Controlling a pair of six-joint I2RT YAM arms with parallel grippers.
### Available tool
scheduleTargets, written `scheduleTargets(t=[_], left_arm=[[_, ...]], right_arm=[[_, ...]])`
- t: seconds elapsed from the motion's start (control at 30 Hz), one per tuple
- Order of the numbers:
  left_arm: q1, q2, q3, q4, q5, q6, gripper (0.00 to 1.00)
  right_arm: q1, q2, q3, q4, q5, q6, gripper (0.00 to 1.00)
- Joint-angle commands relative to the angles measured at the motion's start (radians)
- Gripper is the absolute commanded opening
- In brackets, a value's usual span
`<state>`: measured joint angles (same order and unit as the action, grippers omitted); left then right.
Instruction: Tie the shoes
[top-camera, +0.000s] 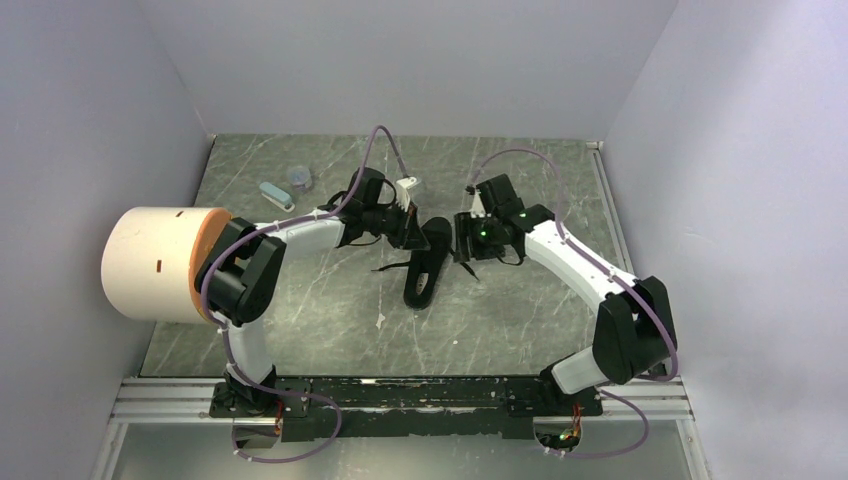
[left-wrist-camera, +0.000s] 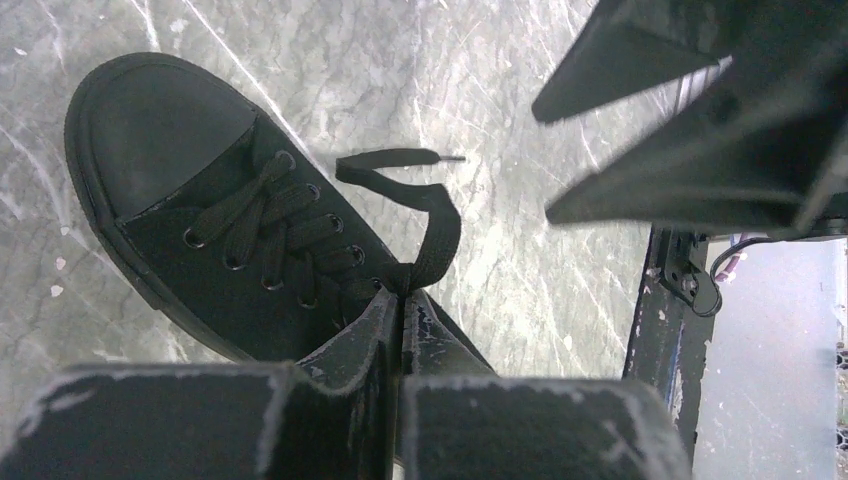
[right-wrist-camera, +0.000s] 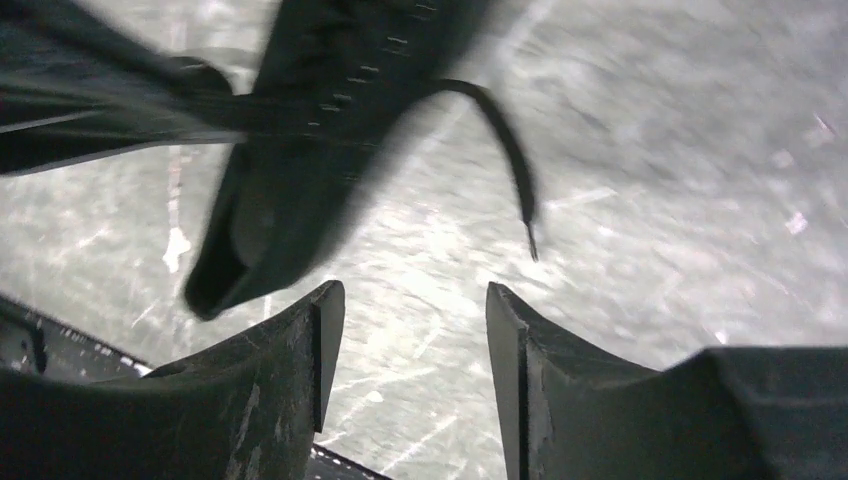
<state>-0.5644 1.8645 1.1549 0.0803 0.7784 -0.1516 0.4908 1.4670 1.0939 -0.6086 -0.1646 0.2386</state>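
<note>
1. Surface (top-camera: 320, 330): grey marbled slab that carries everything listed below.
2. Cylinder (top-camera: 150, 262): large, cream, with an orange end face. It lies on its side at the left edge, well apart from the shoe.
3. Shoe (left-wrist-camera: 200, 200): single, all black and low-cut, standing on its sole near the middle of the surface. Its laced far end lies between the two hands.
4. Lace (left-wrist-camera: 435, 225): thin, flat and black. It rises from the top eyelets, loops over, and its tip rests on the surface beside the shoe.
5. Left hand (left-wrist-camera: 402, 310): fingers pressed together, with the lace pinched at their tips just above the shoe's tongue.
6. Right hand (right-wrist-camera: 410, 310): fingers spread wide with nothing between them. It is poised just beside the shoe, opposite the left hand.
7. Two small blue items (top-camera: 275, 195) (top-camera: 298, 178): at the far left of the surface, close to each other. They are too small to identify.
</note>
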Motion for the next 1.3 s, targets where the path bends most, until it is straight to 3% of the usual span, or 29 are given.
scheduleTargets(t=[0.0,0.37,0.63,0.73,0.8,0.83,1.07,1.27], left_arm=[[0.004,-0.034,0.015,-0.021,0.001,-0.003,0.05],[0.021,-0.022,0.004,-0.021,0.020,-0.050,0.05],[0.034,-0.007,0.001,0.008,0.052,-0.097,0.05],[0.034,0.009,0.012,-0.004,0.057,-0.107,0.05],[0.035,0.017,0.020,-0.016,0.053,-0.114,0.05],[0.035,0.018,0.023,-0.022,0.051,-0.119,0.05],[0.041,0.021,0.049,-0.076,0.041,-0.158,0.05],[0.057,0.027,0.030,-0.078,0.040,-0.218,0.05]], right_arm=[[-0.089,-0.008,-0.058,-0.089,0.094,0.125,0.59],[-0.079,0.163,-0.081,0.069,0.124,0.168,0.61],[-0.047,0.283,-0.084,0.140,0.257,0.172,0.47],[-0.029,0.301,-0.095,0.146,0.406,0.188,0.34],[-0.028,0.308,-0.103,0.171,0.438,0.172,0.08],[-0.029,0.305,-0.103,0.188,0.430,0.157,0.00],[-0.031,0.106,-0.110,0.406,0.252,0.070,0.00],[-0.030,0.167,0.040,0.518,0.139,0.133,0.00]])
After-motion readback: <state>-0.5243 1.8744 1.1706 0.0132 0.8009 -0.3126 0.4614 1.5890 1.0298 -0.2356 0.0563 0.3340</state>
